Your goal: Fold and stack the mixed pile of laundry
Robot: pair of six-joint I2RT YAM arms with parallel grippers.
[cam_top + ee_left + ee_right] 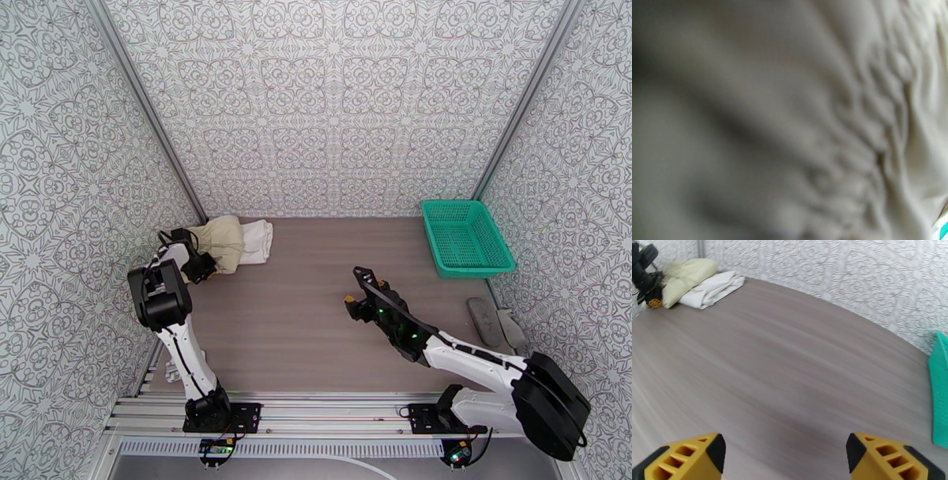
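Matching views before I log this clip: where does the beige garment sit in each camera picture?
Top external: beige garment, far left, mid-height.
Left wrist: close up and blurred, mid-frame.
Right wrist: upper left corner.
Shared landmark: teal basket, at the right in top external and right wrist.

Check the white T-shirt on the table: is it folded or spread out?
Folded. The white T-shirt lies as a compact, layered rectangle, its stacked edges showing in the right wrist view, with the beige garment bunched against its left side.
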